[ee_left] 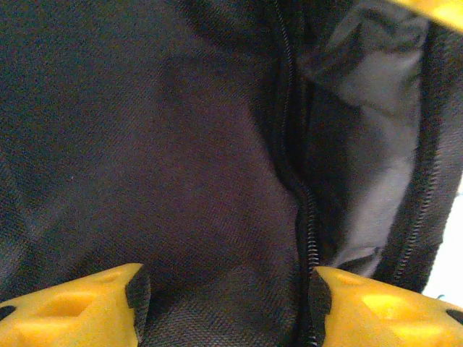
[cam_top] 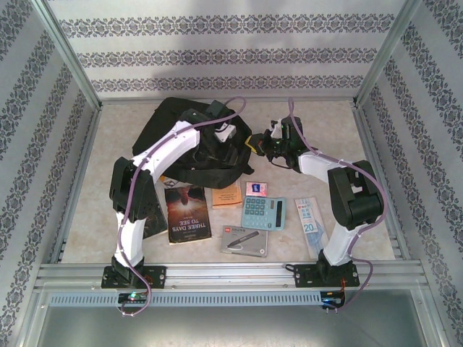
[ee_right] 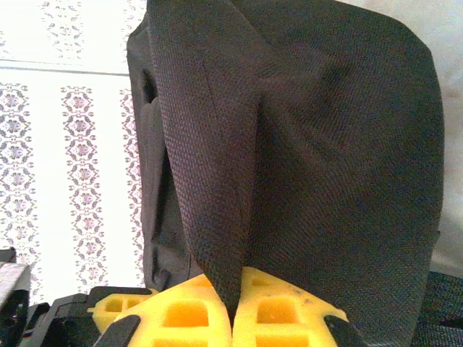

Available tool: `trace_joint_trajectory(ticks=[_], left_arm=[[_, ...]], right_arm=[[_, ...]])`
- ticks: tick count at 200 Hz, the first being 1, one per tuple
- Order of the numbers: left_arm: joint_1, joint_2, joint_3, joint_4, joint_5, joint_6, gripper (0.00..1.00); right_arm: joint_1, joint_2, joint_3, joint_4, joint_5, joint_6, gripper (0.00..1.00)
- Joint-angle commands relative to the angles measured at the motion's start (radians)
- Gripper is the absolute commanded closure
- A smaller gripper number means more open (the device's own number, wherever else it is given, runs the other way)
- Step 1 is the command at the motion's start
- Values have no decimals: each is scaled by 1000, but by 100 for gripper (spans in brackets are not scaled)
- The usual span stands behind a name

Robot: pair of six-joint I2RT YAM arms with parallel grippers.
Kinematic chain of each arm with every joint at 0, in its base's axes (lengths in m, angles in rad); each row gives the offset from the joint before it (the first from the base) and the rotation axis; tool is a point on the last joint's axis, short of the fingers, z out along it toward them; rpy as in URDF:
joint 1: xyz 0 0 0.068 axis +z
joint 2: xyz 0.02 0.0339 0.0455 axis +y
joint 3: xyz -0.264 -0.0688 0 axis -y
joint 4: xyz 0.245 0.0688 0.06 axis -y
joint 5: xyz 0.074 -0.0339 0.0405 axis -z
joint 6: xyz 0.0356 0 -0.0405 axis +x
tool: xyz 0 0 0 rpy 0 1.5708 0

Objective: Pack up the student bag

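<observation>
I am seeing the student bag [cam_top: 171, 116] lying toward the far edge of the tabletop [cam_top: 329, 126], left of centre. It is a big black heap of soft woven fabric, far larger than anything else here. Its right side is being pinched by my right gripper [ee_right: 233, 307], whose yellow fingers are clamped together on a raised fold of the cloth [ee_right: 224, 181]. My left gripper [ee_left: 224, 289] is hanging over the bag with its jaws standing well apart and gripping nothing. Below it a zip [ee_left: 289, 144] is running down the fabric, with grey lining [ee_left: 383, 108] showing where the mouth is gaping. Bare tabletop is lying open toward the far right corner and along the left edge, so I am finding room there. The strip between the bag and the near edge is crowded with a dark book [cam_top: 187, 213], an orange booklet [cam_top: 226, 195], a small pink card [cam_top: 256, 189], a teal calculator [cam_top: 262, 212], a grey pen box [cam_top: 244, 240] and a ruler pack [cam_top: 309, 225].
</observation>
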Motion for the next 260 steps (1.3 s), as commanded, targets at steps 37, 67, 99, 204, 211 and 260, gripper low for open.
trace_joint_trajectory(ticks=[37,67,99,204,211,260], left_arm=[[-20,-54,-29,10,16,30,40],[-23,-90,-29,18,44,41,37],[-25,-93,-53,19,76,53,36],[-25,-26,-84,41,-97,53,42],[-24,-23,-87,44,-95,55,46],[-23,-57,-110,75,-156,57,100]], right_arm=[[-3,19,-7,69,-44,12,100],[-3,30,-6,71,-44,16,100],[-4,32,1,70,-47,20,100],[-5,10,-7,65,-65,13,100],[-6,9,-8,66,-64,13,100],[-8,6,-14,56,-52,-2,100]])
